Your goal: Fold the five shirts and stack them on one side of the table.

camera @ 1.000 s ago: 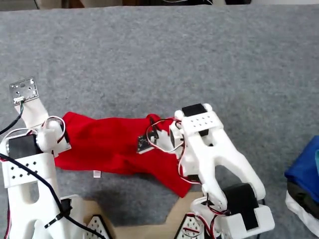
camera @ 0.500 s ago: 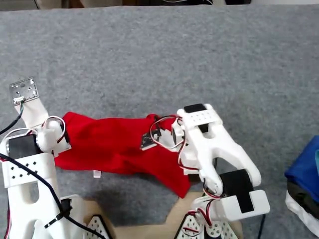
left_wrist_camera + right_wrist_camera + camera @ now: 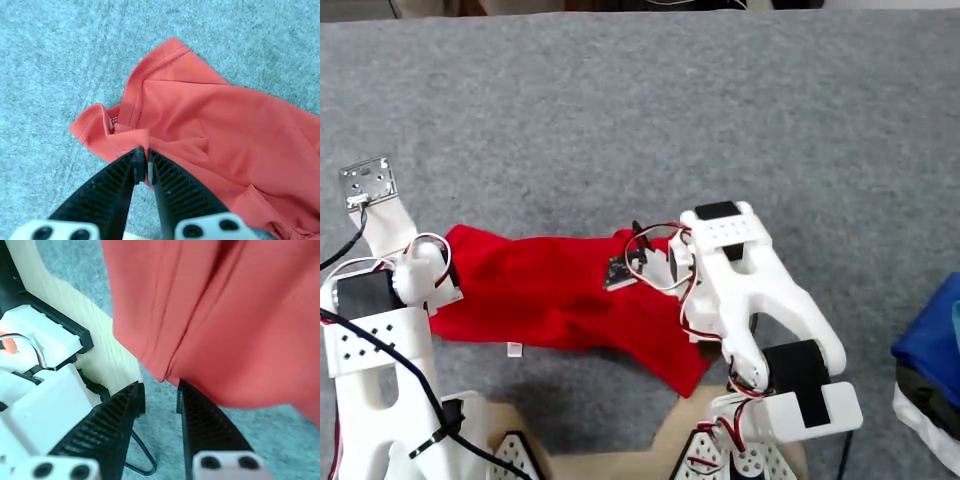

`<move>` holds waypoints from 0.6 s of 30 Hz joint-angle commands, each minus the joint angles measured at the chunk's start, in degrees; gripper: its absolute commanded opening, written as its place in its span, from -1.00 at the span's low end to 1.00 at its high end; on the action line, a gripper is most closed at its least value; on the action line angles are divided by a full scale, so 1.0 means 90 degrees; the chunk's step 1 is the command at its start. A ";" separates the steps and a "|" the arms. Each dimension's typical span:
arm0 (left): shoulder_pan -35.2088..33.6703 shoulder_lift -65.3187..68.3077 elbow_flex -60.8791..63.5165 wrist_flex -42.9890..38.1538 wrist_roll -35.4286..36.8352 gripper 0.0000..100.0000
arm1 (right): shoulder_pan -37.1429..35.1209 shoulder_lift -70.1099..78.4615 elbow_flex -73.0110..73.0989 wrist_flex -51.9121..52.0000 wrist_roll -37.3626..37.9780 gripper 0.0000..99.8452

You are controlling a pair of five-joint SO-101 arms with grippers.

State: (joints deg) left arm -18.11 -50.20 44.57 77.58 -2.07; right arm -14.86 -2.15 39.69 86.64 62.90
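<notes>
Right arm edges slightly sideways over last second. Right claw (image 3: 159,400) apart above near corner of crumpled red cotton shirt (image 3: 540,290), gripping nothing. Left claw (image 3: 142,162) stays clamped on hem at opposite end. Shirt lies unfolded on grey felt desk (image 3: 720,100) between arms. Judgement: second grasp pending, fold not begun.

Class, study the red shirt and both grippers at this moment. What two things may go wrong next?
1. The left gripper pinches just a thin fold at the edge of the crumpled red cloth shirt; a pull may slip it free.
2. The right gripper is open at the shirt's low corner, close to the pale wooden base board; closing there may catch little cloth or bump the board.
</notes>
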 commanded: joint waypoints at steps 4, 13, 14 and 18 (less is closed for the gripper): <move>-0.0059 -0.0073 -0.0068 -0.0107 0.0000 -0.96 | 0.0083 -0.0220 -0.0239 0.0010 -0.0156 -0.74; -0.0029 -0.0073 -0.0068 -0.0107 0.0000 -0.96 | -0.0366 -0.0230 -0.0230 0.0440 -0.0215 -0.74; -0.0029 -0.0073 -0.0068 -0.0107 0.0000 -0.96 | -0.0415 -0.0230 -0.0230 0.0440 -0.0215 -0.74; -0.0029 -0.0073 -0.0068 -0.0107 0.0000 -0.96 | -0.0620 -0.0220 -0.0142 0.0449 -0.0225 -0.74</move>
State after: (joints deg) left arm -18.11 -50.20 44.57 77.58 -2.07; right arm -18.81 -2.15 39.69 89.63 61.49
